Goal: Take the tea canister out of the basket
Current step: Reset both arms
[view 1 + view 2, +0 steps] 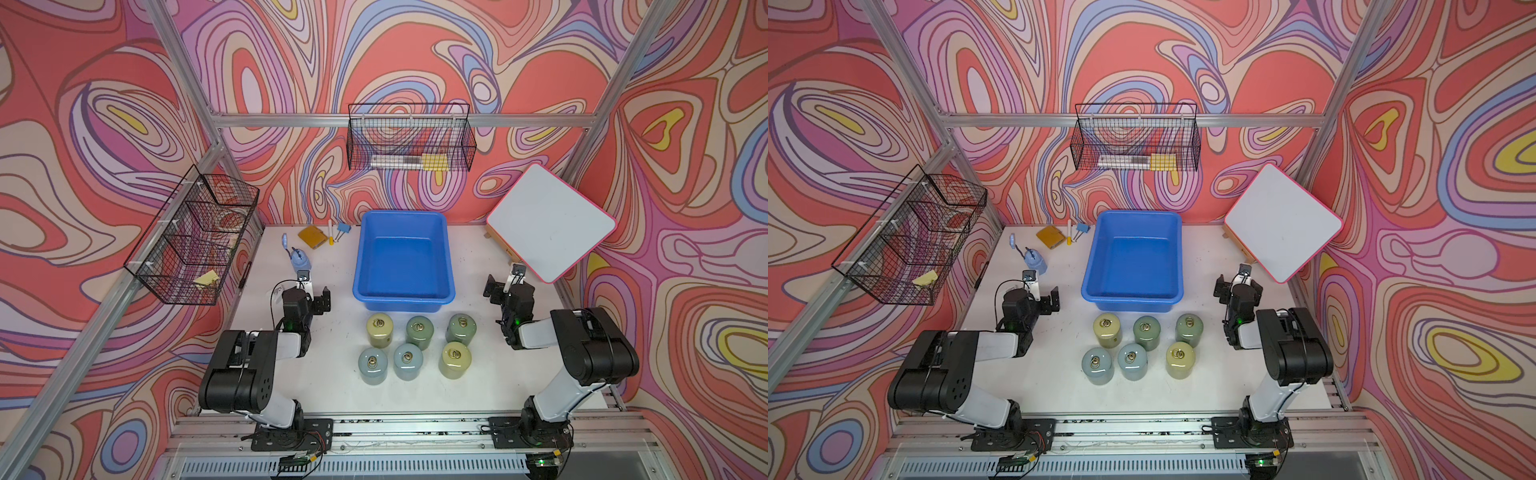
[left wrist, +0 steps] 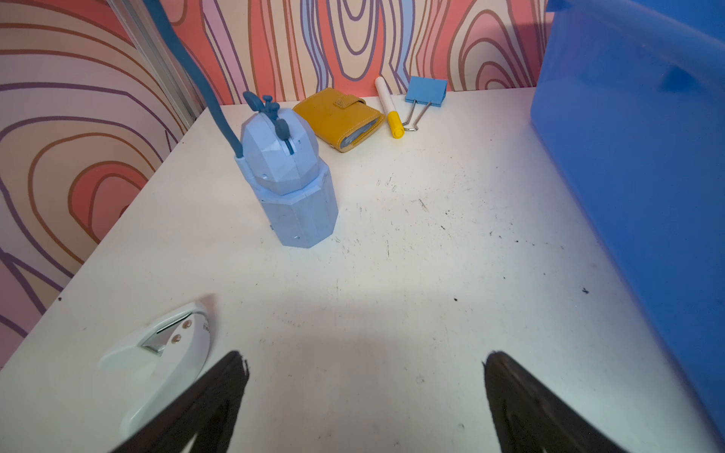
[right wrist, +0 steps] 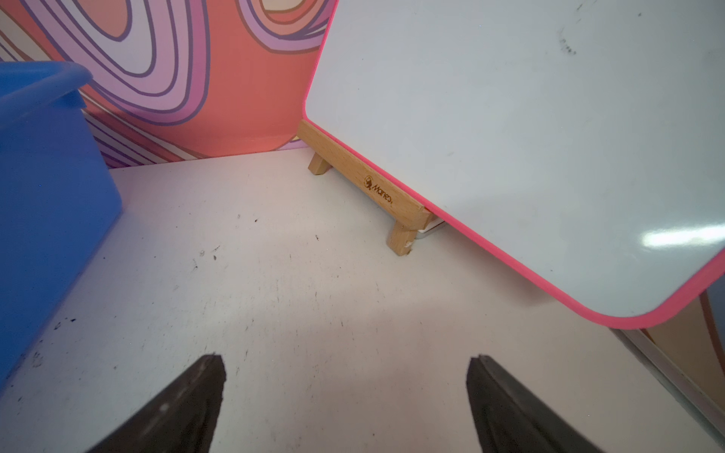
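The left tool [image 2: 365, 362] is released. Its jaws stand wide apart above the table [image 1: 332, 386] and hold nothing, near the left side of the basket [image 1: 402, 297]. The right tool [image 3: 347, 362] is also released and holds nothing. It hangs on the opposite side of the basket, near a whiteboard [image 1: 550, 222] propped on a wooden easel [image 3: 376, 188].

The basket sits on the table toward the back wall. Six tea canisters [image 1: 419, 331] stand upright on the table outside the basket, in two rows of three just in front of its near wall, between the two arms. Both tools are well apart from the canisters.

Left of the basket lie a yellow wallet [image 2: 339, 117], a marker [image 2: 388, 106] and a blue binder clip [image 2: 425, 92].
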`<state>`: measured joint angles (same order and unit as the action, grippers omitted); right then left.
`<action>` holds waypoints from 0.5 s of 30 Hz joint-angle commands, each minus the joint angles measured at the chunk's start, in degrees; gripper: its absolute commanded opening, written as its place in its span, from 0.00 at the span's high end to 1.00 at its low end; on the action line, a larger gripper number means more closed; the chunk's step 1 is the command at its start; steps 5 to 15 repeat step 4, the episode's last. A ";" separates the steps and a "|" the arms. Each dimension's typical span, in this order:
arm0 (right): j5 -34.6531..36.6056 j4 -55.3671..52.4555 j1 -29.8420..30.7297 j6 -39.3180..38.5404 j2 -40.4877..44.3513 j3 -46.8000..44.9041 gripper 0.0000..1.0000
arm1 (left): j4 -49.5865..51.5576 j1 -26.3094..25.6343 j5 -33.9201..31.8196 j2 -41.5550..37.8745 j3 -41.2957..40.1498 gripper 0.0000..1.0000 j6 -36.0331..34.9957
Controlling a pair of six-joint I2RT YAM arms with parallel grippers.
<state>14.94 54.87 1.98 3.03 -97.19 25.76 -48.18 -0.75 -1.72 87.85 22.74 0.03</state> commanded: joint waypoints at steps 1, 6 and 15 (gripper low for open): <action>-0.13 1.38 0.22 -0.30 -0.20 0.35 0.02 | -1.63 0.23 1.45 0.39 -0.71 0.01 0.34; -0.10 1.38 0.20 -0.29 -0.20 0.35 0.02 | -2.85 0.08 2.37 -0.06 -1.71 0.01 -0.23; -0.10 1.38 0.20 -0.29 -0.20 0.35 0.02 | -2.85 0.08 2.37 -0.06 -1.71 0.01 -0.23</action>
